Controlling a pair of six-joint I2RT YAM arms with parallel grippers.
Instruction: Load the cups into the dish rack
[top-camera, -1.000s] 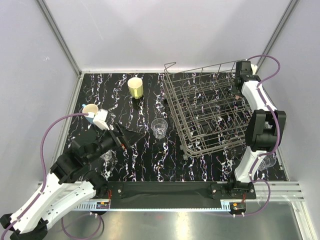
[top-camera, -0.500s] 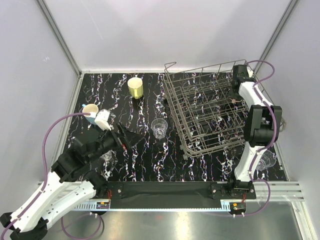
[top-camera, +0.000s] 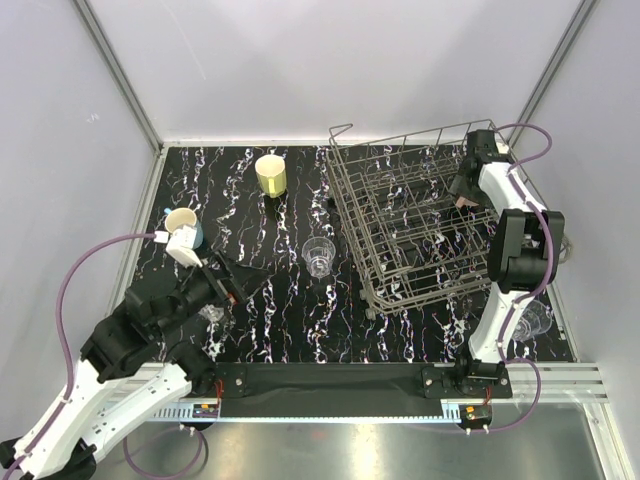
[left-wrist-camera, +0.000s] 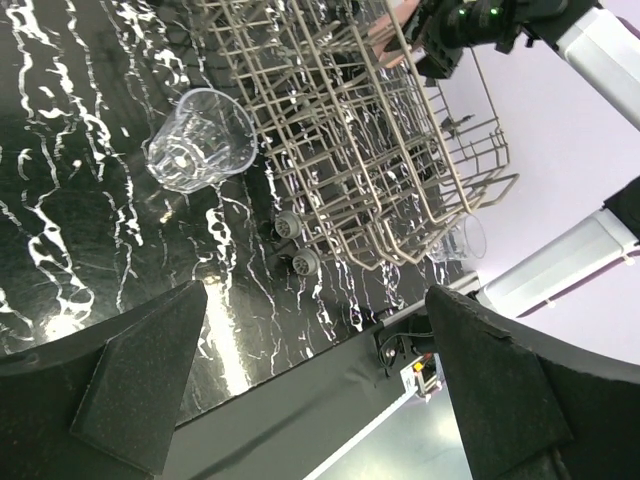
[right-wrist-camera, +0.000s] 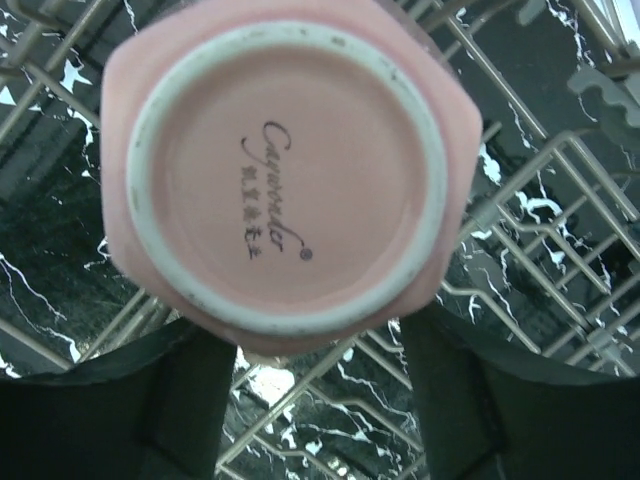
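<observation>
While left end effector (left-wrist-camera: 315, 295) gapes, a hexagonal pink cup (right-wrist-camera: 285, 175) sits inside wire rack (top-camera: 400, 232).

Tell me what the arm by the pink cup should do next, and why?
Probably lift the right gripper straight up: the upside-down pink ceramic cup sits among the tines of the grey wire dish rack, and the jaws look parted.
</observation>
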